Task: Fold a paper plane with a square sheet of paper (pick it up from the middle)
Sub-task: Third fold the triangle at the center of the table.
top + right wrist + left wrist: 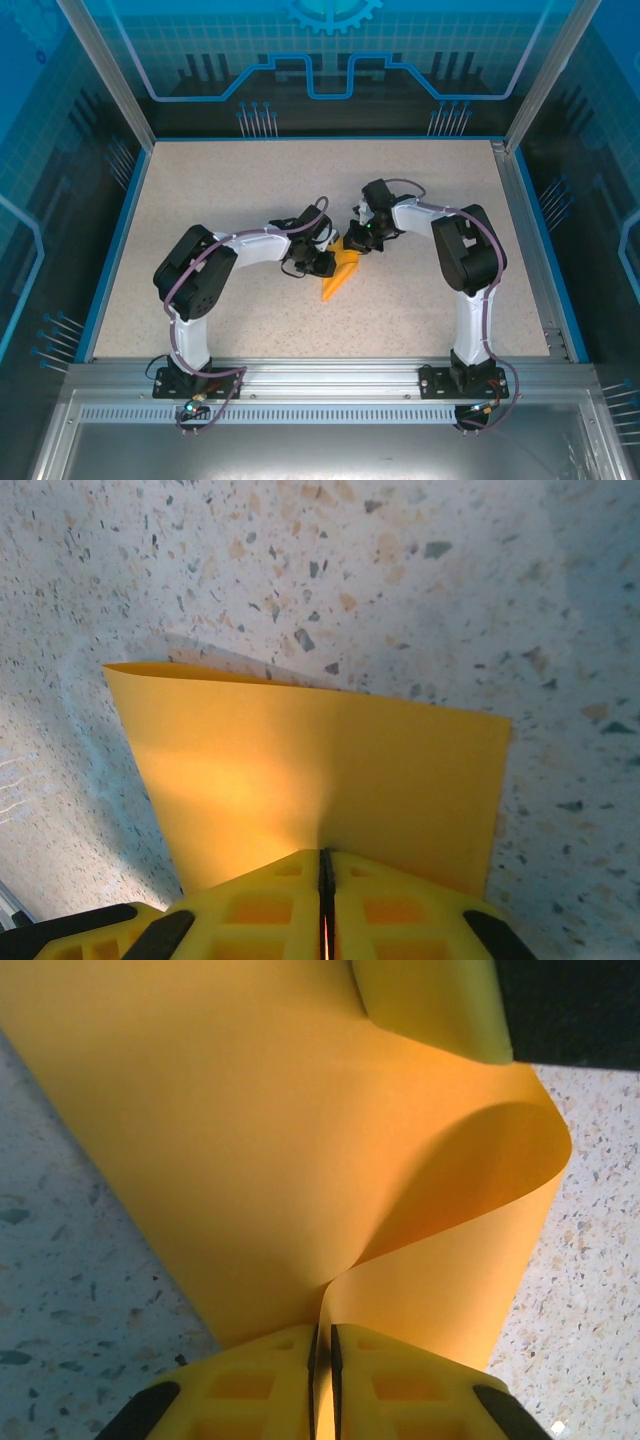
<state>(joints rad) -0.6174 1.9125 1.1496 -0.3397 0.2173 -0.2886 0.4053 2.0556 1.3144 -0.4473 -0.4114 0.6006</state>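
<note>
Near the middle of the speckled table [230, 190], well away from every edge, the left gripper [320, 1360] and right gripper [325, 875] each pinch tight on the square sheet of paper [345, 272] — it bows in a loose curl between them, probably so its halves meet for a crease.

Speckled beige table [250, 180] inside blue-walled enclosure [330, 60] with aluminium frame [300, 375].
</note>
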